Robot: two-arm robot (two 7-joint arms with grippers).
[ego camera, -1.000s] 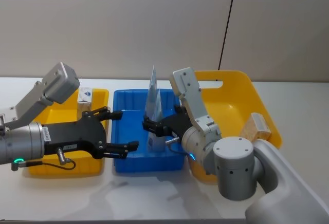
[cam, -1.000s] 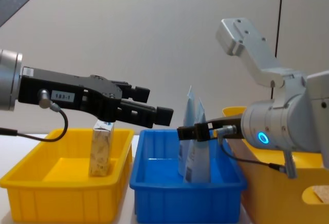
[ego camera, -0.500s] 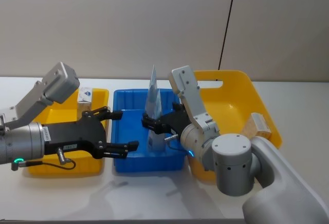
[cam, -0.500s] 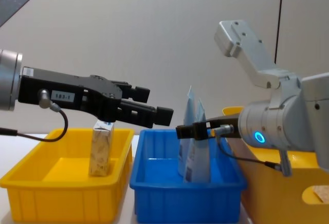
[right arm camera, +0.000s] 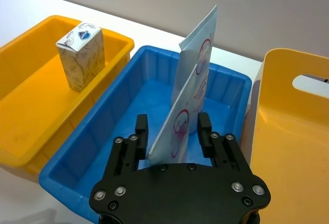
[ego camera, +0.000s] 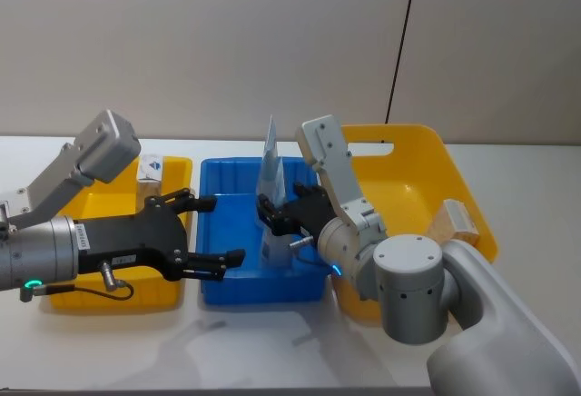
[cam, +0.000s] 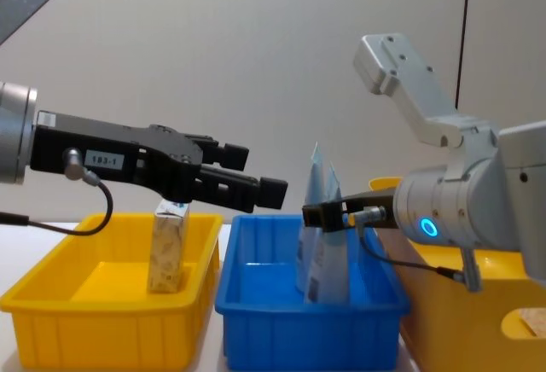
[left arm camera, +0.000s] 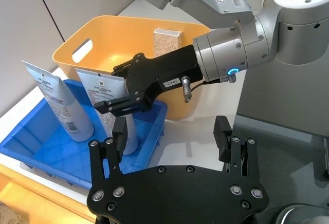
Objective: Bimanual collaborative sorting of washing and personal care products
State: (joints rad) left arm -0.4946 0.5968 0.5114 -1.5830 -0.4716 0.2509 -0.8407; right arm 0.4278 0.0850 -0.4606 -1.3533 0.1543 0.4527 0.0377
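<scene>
White tabletop, plain grey wall: we see the right gripper over the blue bin, its fingers spread either side of the near tube with gaps showing, not pinching it. That tube stands upright on its base in the right half of the bin, the far tube standing just behind it. Our left gripper hangs spread and empty over the gap between the left yellow bin and the blue one. One carton stands upright at the far end of the left bin; another carton lies against the right wall of the big yellow basket.

We judge the tube freshly set down or about to be taken; either way it is a narrow, tall thing on a small base. A finger brushing it on the way out could tip it onto its neighbour and drop both. A swing towards the left arm also risks the grippers meeting, as they sit close over the same bin.
</scene>
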